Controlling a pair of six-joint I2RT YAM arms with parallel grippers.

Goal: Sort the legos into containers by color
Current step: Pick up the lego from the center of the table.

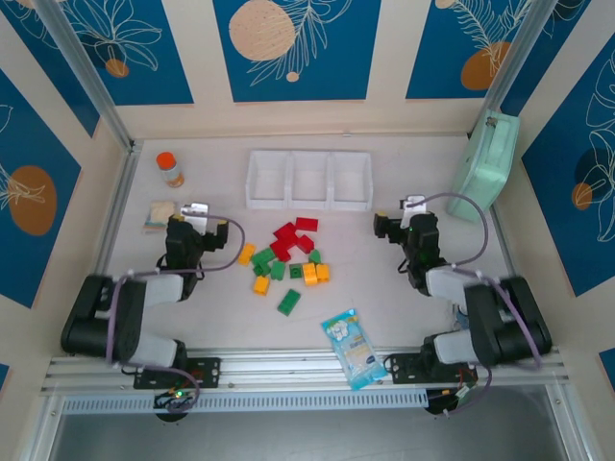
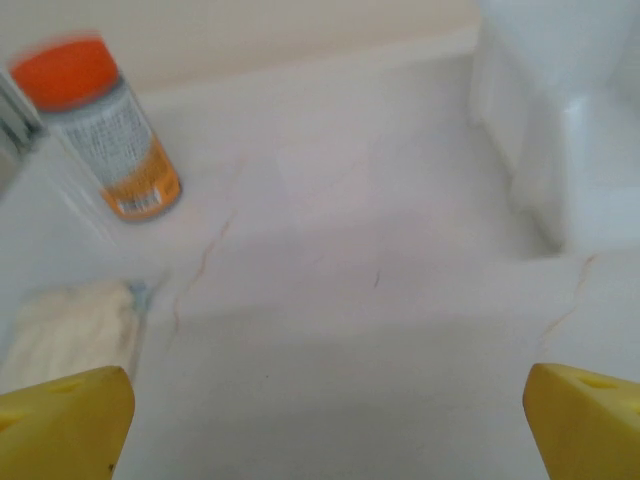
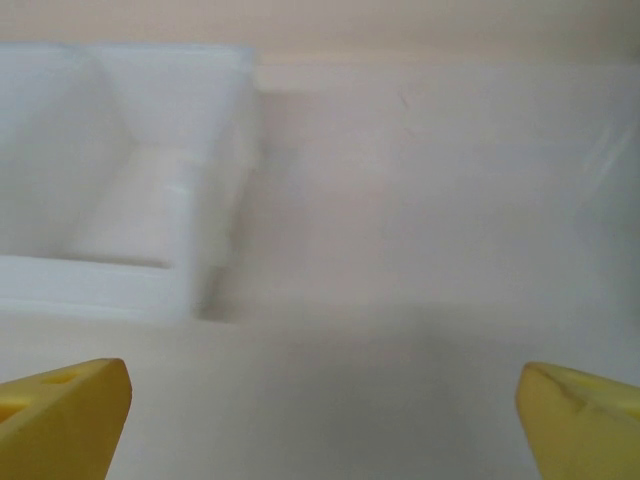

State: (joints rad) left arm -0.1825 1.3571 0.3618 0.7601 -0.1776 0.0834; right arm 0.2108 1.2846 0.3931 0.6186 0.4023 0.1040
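Observation:
The legos lie in a loose cluster mid-table: red ones (image 1: 293, 235) at the far side, green ones (image 1: 264, 259) and yellow-orange ones (image 1: 315, 274) nearer, and a single green brick (image 1: 288, 302) closest to me. The containers (image 1: 309, 180), three joined white bins, stand beyond the cluster and look bare inside. My left gripper (image 1: 195, 219) is open to the left of the cluster, its yellow fingertips (image 2: 60, 420) wide apart over bare table, a bin wall (image 2: 570, 110) at the right. My right gripper (image 1: 408, 216) is open right of the cluster, fingertips (image 3: 60, 415) spread, with the bin corner (image 3: 120, 150) ahead on the left.
An orange-capped bottle (image 1: 170, 169) and a pale pad (image 1: 159, 215) sit at the far left, ahead of the left gripper. A mint-green case (image 1: 485, 163) leans at the far right. A blue-white snack packet (image 1: 353, 348) lies at the near edge between the arm bases.

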